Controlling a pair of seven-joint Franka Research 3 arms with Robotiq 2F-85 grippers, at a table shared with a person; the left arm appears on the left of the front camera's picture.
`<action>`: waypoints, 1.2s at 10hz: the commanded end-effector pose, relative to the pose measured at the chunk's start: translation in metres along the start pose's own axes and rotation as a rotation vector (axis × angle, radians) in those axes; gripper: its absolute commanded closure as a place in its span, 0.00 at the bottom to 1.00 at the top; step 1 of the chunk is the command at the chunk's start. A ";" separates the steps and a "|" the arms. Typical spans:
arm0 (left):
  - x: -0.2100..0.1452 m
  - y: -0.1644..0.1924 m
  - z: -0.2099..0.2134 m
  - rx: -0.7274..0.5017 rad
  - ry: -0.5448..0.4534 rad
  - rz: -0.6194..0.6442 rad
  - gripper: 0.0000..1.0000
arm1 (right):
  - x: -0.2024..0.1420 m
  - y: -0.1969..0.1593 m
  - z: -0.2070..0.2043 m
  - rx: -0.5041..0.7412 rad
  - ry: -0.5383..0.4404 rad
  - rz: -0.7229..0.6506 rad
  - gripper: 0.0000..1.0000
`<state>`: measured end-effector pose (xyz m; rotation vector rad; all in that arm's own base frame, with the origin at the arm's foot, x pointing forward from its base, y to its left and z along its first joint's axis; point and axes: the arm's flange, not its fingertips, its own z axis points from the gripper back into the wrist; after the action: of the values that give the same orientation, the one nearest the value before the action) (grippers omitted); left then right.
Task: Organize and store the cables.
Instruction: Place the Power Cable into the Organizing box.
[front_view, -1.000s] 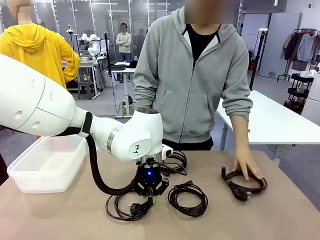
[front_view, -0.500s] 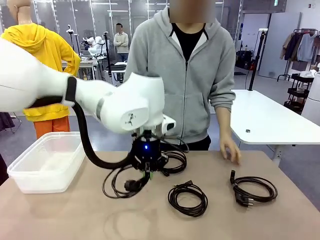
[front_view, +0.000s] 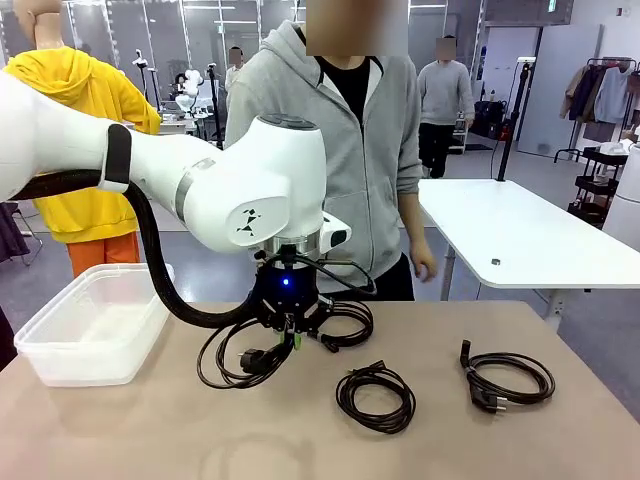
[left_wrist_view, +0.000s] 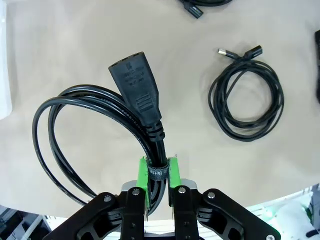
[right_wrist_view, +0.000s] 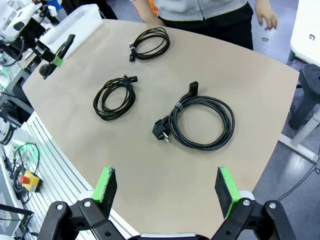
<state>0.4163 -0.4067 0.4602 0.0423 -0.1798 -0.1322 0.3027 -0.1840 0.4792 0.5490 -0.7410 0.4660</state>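
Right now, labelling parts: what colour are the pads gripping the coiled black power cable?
Bright green pads, clearest in the left wrist view.

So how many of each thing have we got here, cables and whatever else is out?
Loose cables on the table: 3
Held cable, in the left jaws: 1
Plastic tub: 1
Total: 5 things, 4 of them cables

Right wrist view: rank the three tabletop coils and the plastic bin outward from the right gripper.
1. Large plugged coil, centre, facing the right gripper.
2. Small coil, to its left.
3. Far coil, toward the person.
4. Plastic bin, top-left corner.
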 end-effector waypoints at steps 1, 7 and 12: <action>0.005 -0.002 0.002 -0.005 -0.004 0.003 0.97 | 0.001 -0.001 0.001 0.008 -0.012 0.017 0.00; 0.006 0.056 0.027 0.080 -0.031 -0.043 0.82 | 0.001 -0.001 0.001 0.008 -0.012 0.017 0.00; 0.007 0.231 0.079 0.108 -0.200 -0.105 0.82 | 0.001 -0.001 0.001 0.008 -0.012 0.017 0.00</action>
<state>0.4389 -0.2081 0.5593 0.1489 -0.3186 -0.2204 0.3026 -0.1840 0.4795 0.5484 -0.7407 0.4664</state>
